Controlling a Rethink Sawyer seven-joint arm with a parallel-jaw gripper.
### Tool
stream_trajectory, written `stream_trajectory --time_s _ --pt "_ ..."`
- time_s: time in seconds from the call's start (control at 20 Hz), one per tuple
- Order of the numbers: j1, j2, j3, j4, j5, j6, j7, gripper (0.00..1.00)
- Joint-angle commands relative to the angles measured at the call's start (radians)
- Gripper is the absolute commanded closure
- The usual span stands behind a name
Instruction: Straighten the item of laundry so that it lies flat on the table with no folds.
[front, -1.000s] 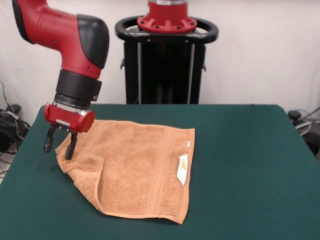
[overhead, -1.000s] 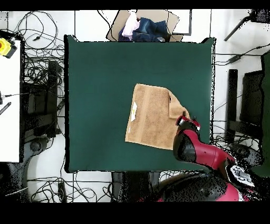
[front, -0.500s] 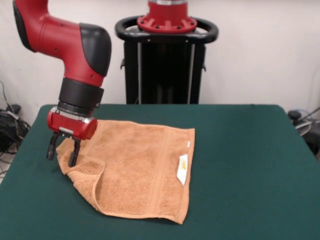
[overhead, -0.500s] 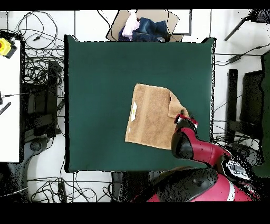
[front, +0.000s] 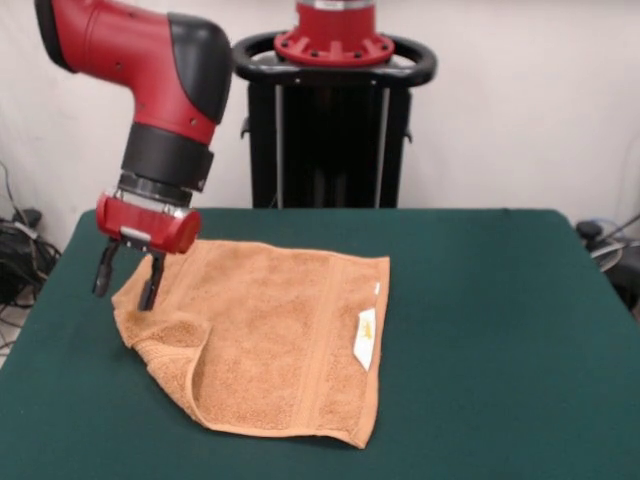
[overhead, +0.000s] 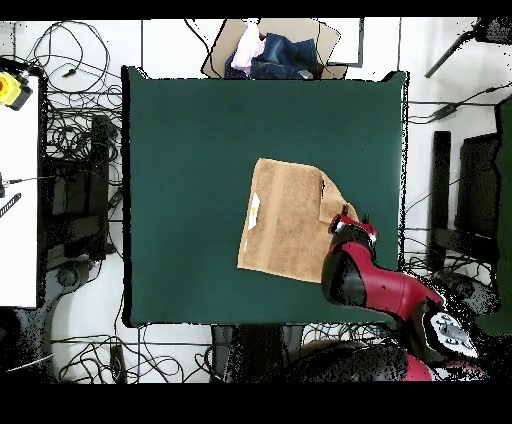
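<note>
The green worktop (front: 500, 330) fills most of both views and carries one thing, the towel (front: 270, 340). The towel lies on the left half of the worktop in the front view; in the overhead view it (overhead: 285, 220) sits right of centre, toward the bottom edge. Most of it lies flat, with border bands running along its length. Its front-left corner is folded over onto the cloth, making a thick rolled ridge that runs from the left edge toward the front. That leaves the left side cut off at a slant rather than square.

The red and black arm (front: 150, 60) comes down from the upper left in the front view, ending over the towel's left corner. In the overhead view the arm (overhead: 370, 285) reaches in from the lower right and covers the towel's near corner.

The claw (front: 126, 285) hangs at that left corner, its two dark fingers (front: 152, 282) apart and pointing down, with nothing between them. The tips sit at the towel's edge; whether they touch the cloth cannot be told.

A small white tag (front: 365, 336) with yellow print lies near the towel's right edge.
</note>
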Motion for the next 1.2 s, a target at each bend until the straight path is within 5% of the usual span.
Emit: stream_trajectory --time_s 0.05,0.3,0.8,0.85,1.0,1.2 --pt "-0.012 -0.138 0.068 0.127 -0.015 0.149 0.142 0.00" --pt "-0.027 -0.190 0.093 0.154 -0.008 0.201 0.130 0.00" --pt "0.023 -0.158 0.094 0.148 0.049 0.168 0.171 0.00" --pt "0.021 -0.154 0.099 0.149 0.048 0.144 0.176 1.00" --pt "-0.022 -0.150 0.157 0.161 0.014 0.106 0.194 1.00" --pt "0.017 -0.135 0.120 0.171 0.052 0.048 0.217 1.00"
